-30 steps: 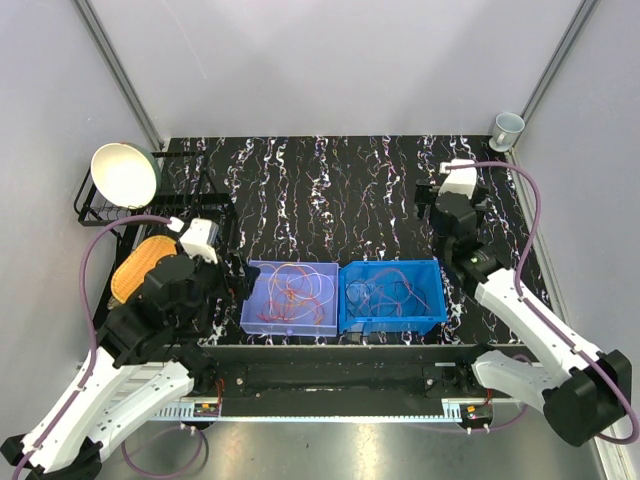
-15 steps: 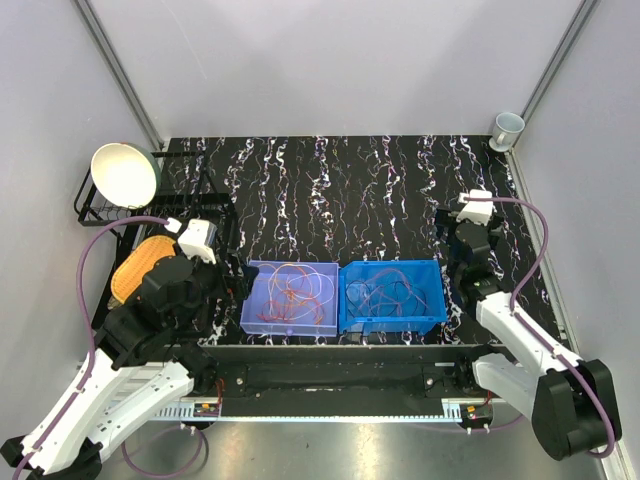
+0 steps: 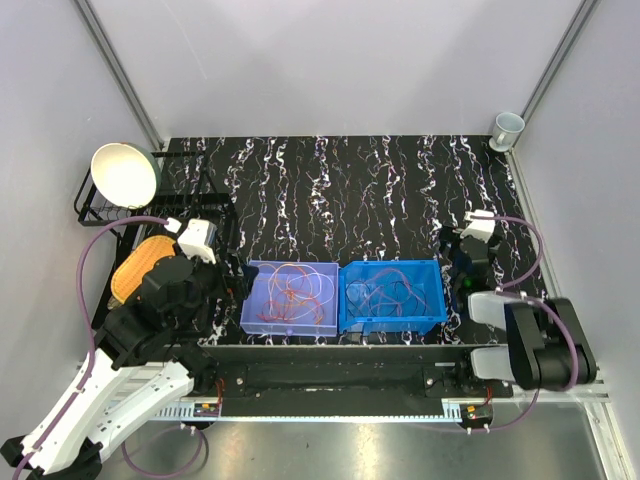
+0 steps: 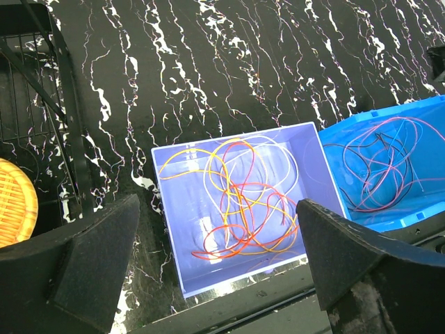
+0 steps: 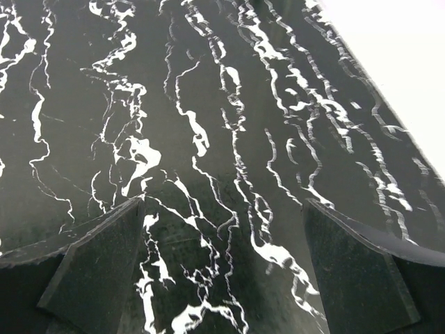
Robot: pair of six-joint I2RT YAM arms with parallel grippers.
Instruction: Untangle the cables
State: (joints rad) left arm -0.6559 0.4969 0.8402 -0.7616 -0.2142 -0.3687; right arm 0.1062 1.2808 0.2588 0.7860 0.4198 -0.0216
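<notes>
You are holding the left gripper [image 4: 215,206] spread wide above the lilac bin [image 4: 174,236], where the cables [image 4: 238,191] are lying tangled, probably lining up a pick. The right gripper [image 5: 222,205], fingers also apart and empty, is hovering over tabletop [image 5: 208,104] well right of that bin.

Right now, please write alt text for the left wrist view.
A purple bin holds tangled orange, red, yellow and white cables on a black marbled table. A blue bin with more cables stands to its right; the open left gripper frames the view's bottom.
</notes>
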